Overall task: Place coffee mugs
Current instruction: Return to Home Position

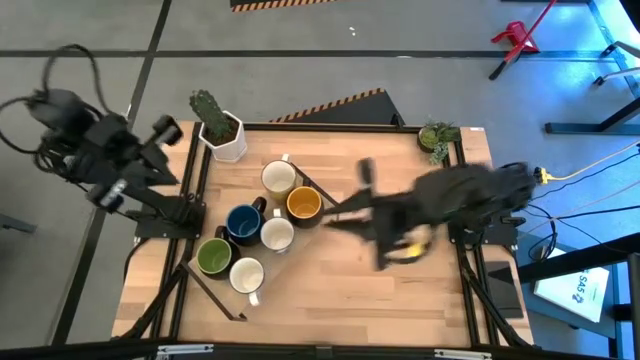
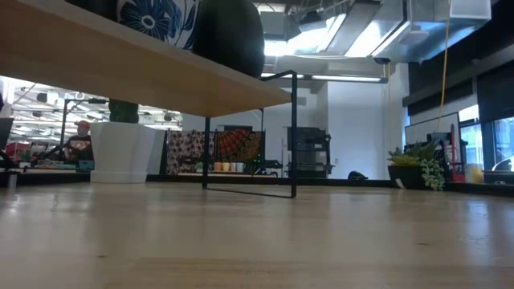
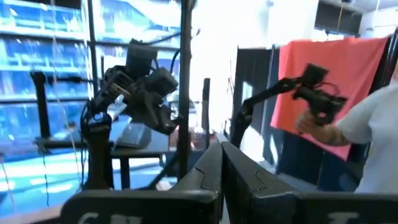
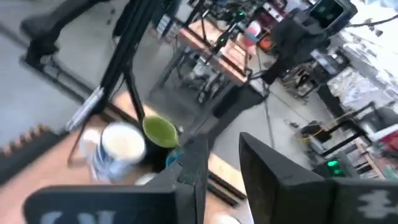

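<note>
Six mugs stand upright on a raised wooden shelf (image 1: 200,278) with a black wire frame: cream (image 1: 278,178), yellow-orange (image 1: 303,204), dark blue (image 1: 243,222), white (image 1: 277,235), green (image 1: 213,257) and white (image 1: 246,274). My right gripper (image 1: 338,217) is blurred in the high view, just right of the yellow-orange mug. It is open and empty (image 4: 222,142), with the green mug (image 4: 158,132) and a white mug (image 4: 121,146) beyond its fingers. My left gripper (image 1: 160,132) is raised over the table's left edge, shut and empty (image 3: 221,171).
A white pot with a cactus (image 1: 222,128) stands at the far left of the table and a small green plant (image 1: 438,136) at the far right corner. The low view shows the shelf's underside (image 2: 144,76) and its wire leg (image 2: 294,136). A person with a black control arm (image 3: 367,137) stands beyond.
</note>
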{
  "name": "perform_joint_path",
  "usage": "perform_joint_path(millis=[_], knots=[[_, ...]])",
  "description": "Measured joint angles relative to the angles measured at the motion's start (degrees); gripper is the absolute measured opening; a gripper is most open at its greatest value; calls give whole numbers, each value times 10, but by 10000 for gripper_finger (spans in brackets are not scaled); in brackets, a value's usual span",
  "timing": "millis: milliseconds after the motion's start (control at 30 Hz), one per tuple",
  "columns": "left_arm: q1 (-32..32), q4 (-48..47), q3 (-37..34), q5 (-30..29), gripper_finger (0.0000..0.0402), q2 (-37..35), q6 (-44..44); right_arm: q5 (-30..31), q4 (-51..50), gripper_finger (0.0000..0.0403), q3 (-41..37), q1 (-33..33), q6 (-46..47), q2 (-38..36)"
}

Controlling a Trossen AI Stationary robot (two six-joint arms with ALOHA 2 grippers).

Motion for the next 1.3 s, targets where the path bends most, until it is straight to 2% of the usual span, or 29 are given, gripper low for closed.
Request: perform_joint_path(millis=[133,233,333,400,467,600,733,867,1067,1133,1300], knots=[[0,-50,2,23,0,-40,25,-1,-102,79,-2,2,-25,-70],[0,-93,-10,43,0,-75,-6,-6,-119,79,-21,-20,-25,-127],[0,-95,-49,21,0,-112,-23,-10,-115,79,-77,-39,-24,-190],[0,-96,-85,5,0,-142,-34,-11,-98,79,-144,-49,-20,-236],[0,-78,-129,7,0,-175,-60,-18,-42,79,-239,-59,-20,-291],[0,-38,-225,11,0,-246,-111,-56,155,79,-489,-101,-22,-431],[0,1,-299,5,0,-322,-136,-71,367,79,-750,-147,31,-565],[0,5,-360,-21,0,-383,-162,-80,561,79,-964,-168,77,-677],[0,30,-466,-25,0,-455,-185,-45,714,79,-1176,-168,121,-797],[0,50,-508,-29,0,-475,-184,-45,747,79,-1226,-168,123,-827],[0,110,-599,-31,0,-474,-180,-45,793,79,-1318,-168,139,-872]])
